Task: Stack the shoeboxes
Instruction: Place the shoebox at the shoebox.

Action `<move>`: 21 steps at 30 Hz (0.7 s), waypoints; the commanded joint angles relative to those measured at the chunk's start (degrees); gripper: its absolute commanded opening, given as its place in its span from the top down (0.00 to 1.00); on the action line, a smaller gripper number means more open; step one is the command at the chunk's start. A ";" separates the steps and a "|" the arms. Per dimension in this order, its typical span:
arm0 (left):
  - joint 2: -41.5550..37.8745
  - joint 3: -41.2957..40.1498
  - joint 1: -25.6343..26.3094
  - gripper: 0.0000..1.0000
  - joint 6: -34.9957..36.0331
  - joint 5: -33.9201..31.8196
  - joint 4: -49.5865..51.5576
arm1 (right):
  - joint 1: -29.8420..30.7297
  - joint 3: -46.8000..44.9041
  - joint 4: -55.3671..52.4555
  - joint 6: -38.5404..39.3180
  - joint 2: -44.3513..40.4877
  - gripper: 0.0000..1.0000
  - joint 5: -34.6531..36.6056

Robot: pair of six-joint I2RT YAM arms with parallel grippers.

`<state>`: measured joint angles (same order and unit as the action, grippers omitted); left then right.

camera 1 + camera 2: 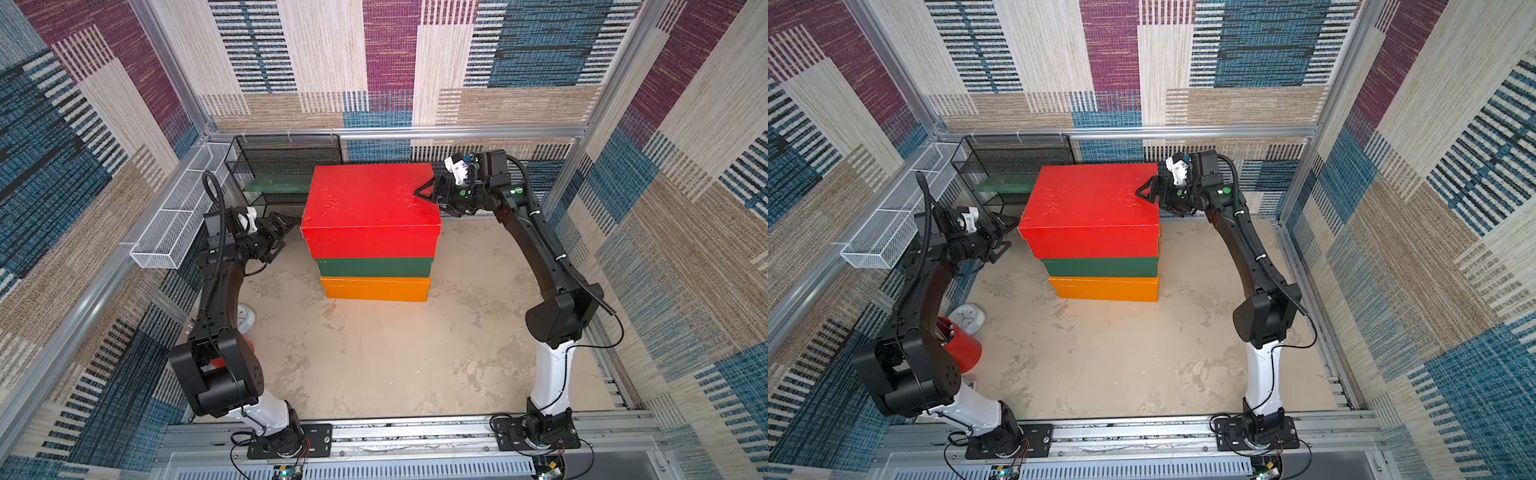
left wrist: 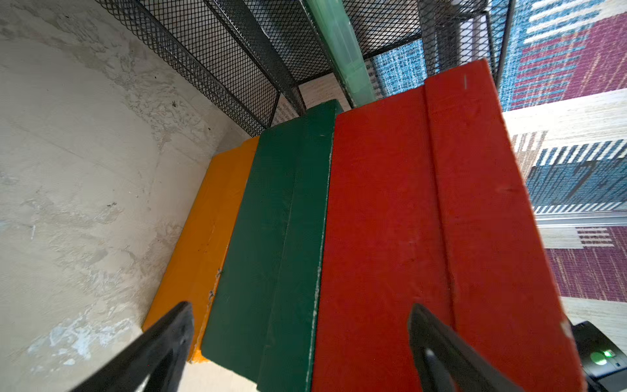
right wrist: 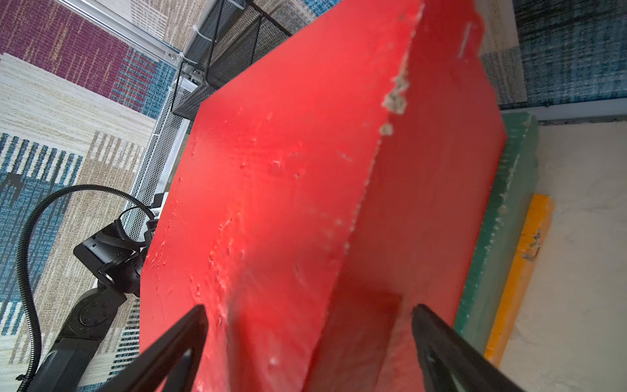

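Flanking red box [image 1: 370,199], L gripper [image 2: 301,305], R gripper [image 3: 309,307] wide open, empty, cup [image 1: 965,347] half-hidden

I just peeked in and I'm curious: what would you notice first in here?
A bright stack stands in the middle of the beige table: a big red painted cardboard shoebox on top, a dark green cardboard shoebox under it and an orange cardboard shoebox at the bottom. The left arm's fingers and the right arm's fingers are open, one pair at each side of the stack.
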<state>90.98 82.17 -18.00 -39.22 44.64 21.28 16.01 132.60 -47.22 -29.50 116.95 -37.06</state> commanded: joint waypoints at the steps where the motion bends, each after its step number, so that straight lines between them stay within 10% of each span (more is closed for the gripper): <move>1: -0.54 0.53 -0.13 0.00 -0.43 1.24 -1.32 | -0.84 0.38 -0.75 -0.08 -1.61 0.05 1.18; 8: -1.47 0.97 -0.19 0.00 -0.89 1.10 -0.99 | -0.38 0.42 -2.14 3.15 -8.95 0.05 8.27; 13: -1.49 1.07 -0.54 0.00 -1.30 1.06 -0.86 | 11.05 -1.27 -6.79 8.92 -16.47 0.05 19.49; 21: -11.82 -3.84 -3.01 0.00 -3.54 1.15 -1.85 | 23.00 -25.36 1.40 8.27 -33.59 0.05 25.75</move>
<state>82.85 78.96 -20.51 -42.04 45.34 21.30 38.26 111.83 -49.65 -21.19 86.43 -14.61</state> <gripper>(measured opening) 0.996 0.950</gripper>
